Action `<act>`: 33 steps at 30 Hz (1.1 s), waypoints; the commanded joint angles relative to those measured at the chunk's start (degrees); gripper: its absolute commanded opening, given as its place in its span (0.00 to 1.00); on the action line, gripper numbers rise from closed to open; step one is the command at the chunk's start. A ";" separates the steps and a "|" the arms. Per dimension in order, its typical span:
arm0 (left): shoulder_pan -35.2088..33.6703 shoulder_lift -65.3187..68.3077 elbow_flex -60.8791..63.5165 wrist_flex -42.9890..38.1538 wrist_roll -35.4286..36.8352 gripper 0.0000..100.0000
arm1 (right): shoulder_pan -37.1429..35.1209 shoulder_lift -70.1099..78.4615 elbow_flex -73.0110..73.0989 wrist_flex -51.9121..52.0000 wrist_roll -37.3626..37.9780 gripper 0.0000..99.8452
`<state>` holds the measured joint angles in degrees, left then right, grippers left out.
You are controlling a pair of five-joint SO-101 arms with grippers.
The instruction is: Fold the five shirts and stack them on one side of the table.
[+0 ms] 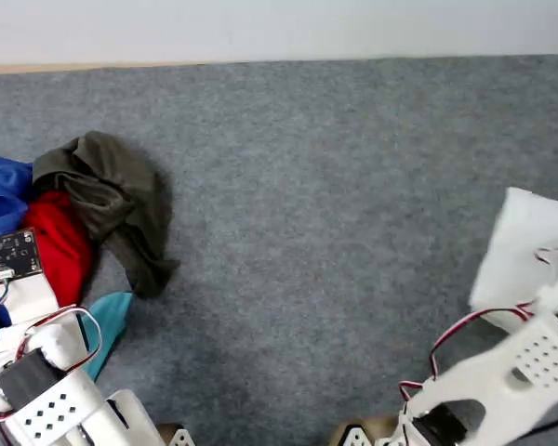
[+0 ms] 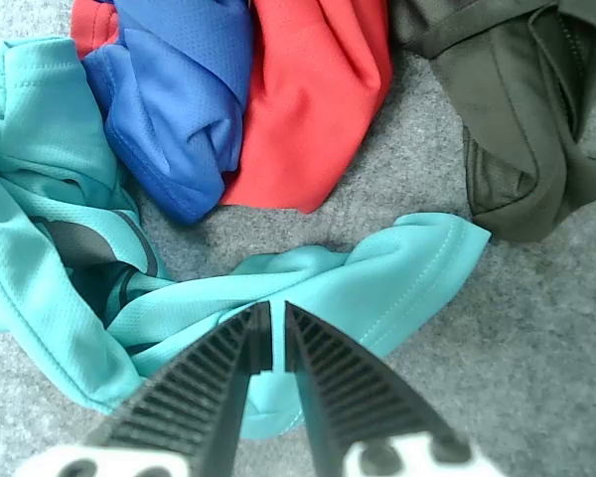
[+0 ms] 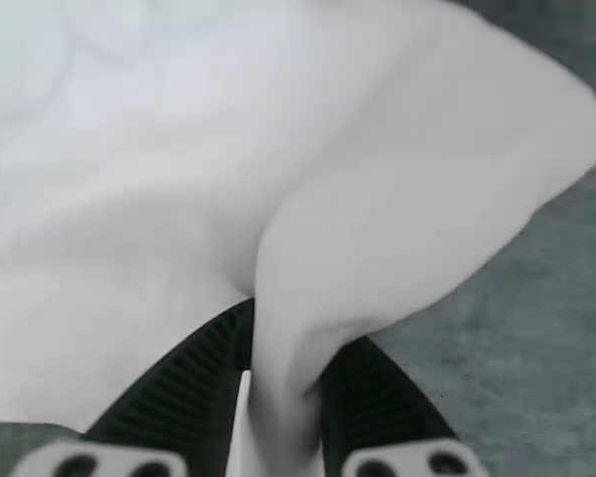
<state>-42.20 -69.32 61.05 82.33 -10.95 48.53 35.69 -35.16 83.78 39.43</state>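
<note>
Working on the first of five shirts, we reckon: our right gripper [image 3: 283, 338] pinches a ridge of the plain white cloth shirt [image 3: 228, 149], well apart from the crumpled olive-green shirt [image 1: 112, 200]. Our left gripper [image 2: 276, 310], jaws pressed nearly together, hovers over the teal mesh shirt [image 2: 397, 268] just beside the olive one. Next we need a clean fold-over with no dragging.

Left pincer [image 2: 276, 312] sits over the first shirt [image 2: 387, 273]. Just beyond the pincer lie the second shirt [image 2: 184, 109] and third shirt [image 2: 313, 99], touching. The fourth shirt [image 2: 517, 109] is beside them, toward the right pincer [image 3: 288, 338]. That pincer grips a fold of the fifth shirt [image 3: 278, 149], well apart across the grey surface [image 1: 335, 186].
</note>
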 commanded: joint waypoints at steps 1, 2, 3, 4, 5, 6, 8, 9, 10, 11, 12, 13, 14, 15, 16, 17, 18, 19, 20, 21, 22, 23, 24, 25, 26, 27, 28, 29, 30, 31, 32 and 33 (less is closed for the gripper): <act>0.09 -0.62 -0.40 -0.88 -0.18 0.03 | 3.82 -3.82 -2.20 -3.56 3.34 0.01; 0.09 -0.62 -0.40 -0.88 -0.18 0.03 | 4.53 -3.82 -2.20 -4.09 4.13 0.01; 0.09 -0.62 -0.40 -0.88 -0.18 0.03 | 5.32 -3.82 -2.20 -4.53 4.75 0.01; 0.09 -0.62 -0.40 -0.88 -0.18 0.03 | 6.11 -3.82 -2.20 -4.97 5.36 0.01; 0.09 -0.62 -0.40 -0.88 -0.18 0.03 | 6.90 -3.82 -2.20 -5.49 5.89 0.01; 0.09 -0.62 -0.40 -0.88 -0.18 0.03 | 7.69 -3.82 -2.20 -5.76 6.51 0.01; 0.09 -0.62 -0.40 -0.88 -0.18 0.03 | 8.84 -3.82 -2.11 -6.37 7.38 0.01; 0.09 -0.62 -0.40 -0.88 -0.18 0.03 | 9.19 -3.74 -2.11 -6.37 7.65 0.01; 0.09 -0.62 -0.40 -0.88 -0.18 0.03 | 9.36 -3.21 -2.11 -6.37 7.82 0.01; 0.09 -0.62 -0.40 -0.88 -0.18 0.03 | 9.36 -2.59 -2.11 -6.37 8.00 0.01; 0.09 -0.62 -0.40 -0.88 -0.18 0.03 | 9.54 -1.98 -2.11 -6.37 8.70 0.01; 0.09 -0.62 -0.40 -0.88 -0.18 0.03 | 9.98 -1.45 -2.20 -6.37 9.14 0.01; 0.09 -0.62 -0.40 -0.88 -0.18 0.03 | 10.33 -1.01 -2.20 -6.81 9.32 0.01; 0.09 -0.62 -0.40 -0.88 -0.18 0.03 | 10.86 -0.75 -2.20 -7.69 9.32 0.01; 0.09 -0.62 -0.40 -0.88 -0.18 0.03 | 11.65 -0.57 -2.20 -8.57 9.32 0.01; 0.00 -0.62 -0.40 -0.88 -0.18 0.03 | 12.26 -0.48 -2.20 -9.63 9.32 0.01; 0.00 -0.62 -0.40 -0.88 -0.18 0.03 | 12.70 -0.48 -2.20 -10.51 9.32 0.01; 0.09 -0.62 -0.40 -0.88 -0.18 0.03 | 12.97 -0.48 -2.20 -11.21 9.32 0.01; 0.09 -0.62 -0.40 -0.88 -0.18 0.03 | 13.32 -0.48 -2.20 -11.65 9.32 0.01; 0.09 -0.62 -0.40 -0.88 -0.18 0.03 | 13.58 -0.57 -2.20 -12.09 9.32 0.02; 0.09 -0.62 -0.40 -0.88 -0.18 0.03 | 13.67 -0.57 -2.20 -12.62 9.32 0.02; 0.09 -0.62 -0.40 -0.88 -0.18 0.03 | 13.76 -0.66 -2.20 -12.88 9.32 0.05; 0.09 -0.62 -0.40 -0.88 -0.18 0.03 | 14.02 -0.66 -2.20 -12.97 9.32 0.08; 0.09 -0.62 -0.40 -0.88 -0.18 0.03 | 14.37 -0.84 -2.20 -12.88 9.32 0.13; 0.09 -0.62 -0.40 -0.88 -0.18 0.03 | 14.64 -1.19 -2.20 -12.88 9.23 0.17; 0.09 -0.62 -0.40 -0.88 -0.18 0.03 | 14.81 -1.80 -2.20 -12.88 9.14 0.21; 0.09 -0.62 -0.40 -0.88 -0.18 0.03 | 15.16 -2.59 -2.20 -12.70 9.05 0.23; 0.09 -0.62 -0.40 -0.88 -0.18 0.03 | 15.34 -3.30 -2.20 -12.62 9.05 0.24; 0.09 -0.62 -0.40 -0.88 -0.18 0.03 | 15.43 -4.00 -2.20 -12.62 9.05 0.24; 0.09 -0.62 -0.40 -0.88 -0.18 0.03 | 15.43 -4.70 -2.20 -12.62 9.05 0.24; 0.09 -0.62 -0.40 -0.88 -0.18 0.03 | 15.34 -5.41 -2.20 -12.53 9.05 0.24; 0.09 -0.62 -0.40 -0.88 -0.18 0.03 | 15.25 -6.11 -2.20 -12.44 9.05 0.24</act>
<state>-42.20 -69.32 61.05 82.33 -10.95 63.65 35.16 -35.16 72.09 47.96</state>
